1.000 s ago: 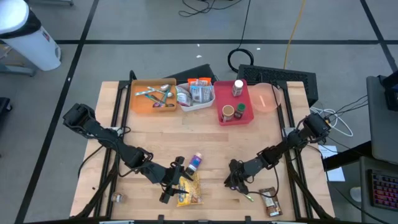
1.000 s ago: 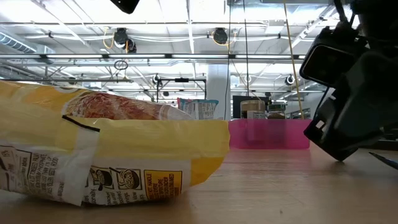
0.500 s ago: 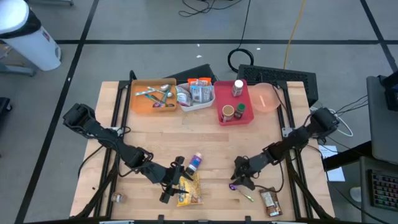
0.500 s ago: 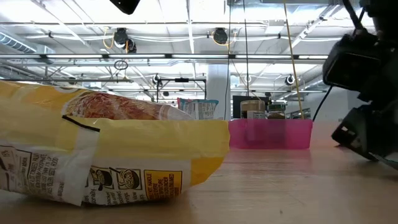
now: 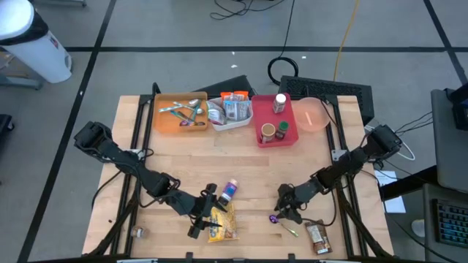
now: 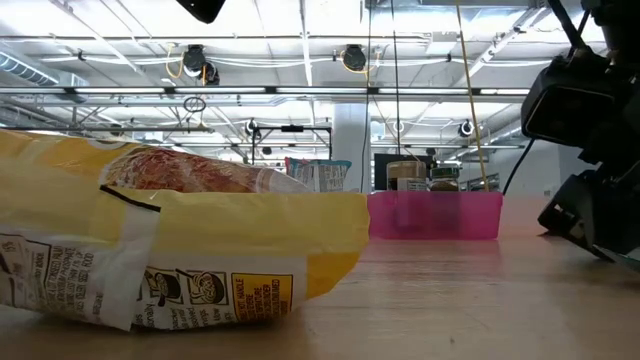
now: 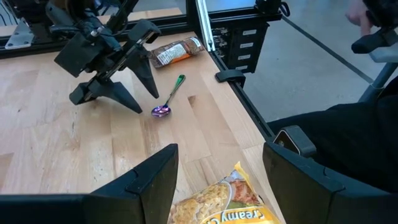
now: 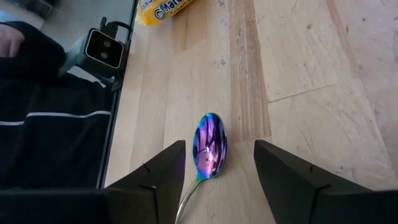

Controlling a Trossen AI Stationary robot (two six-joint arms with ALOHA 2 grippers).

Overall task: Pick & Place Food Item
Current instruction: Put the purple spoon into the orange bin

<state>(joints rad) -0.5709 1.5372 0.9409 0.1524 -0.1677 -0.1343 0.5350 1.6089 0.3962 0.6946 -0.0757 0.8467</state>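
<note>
A yellow snack bag lies flat on the table near its near edge and fills the left of the low view. My left gripper is open well above the bag's left part; in the left wrist view the bag lies between and below the two fingers, and they do not touch it. My right gripper is open and low over the table, pointing down. Its fingers stand on either side of the bowl of an iridescent purple spoon, which lies flat on the wood.
A brown snack bar lies near the table's near right corner. A small purple bottle lies beyond the yellow bag. At the far edge stand an orange tray, a white tray, a red bin and a pink plate.
My right gripper has moved a little toward the table's right edge, staying low over the table; the spoon's purple bowl now shows beside it. My left gripper and the yellow bag have kept still.
</note>
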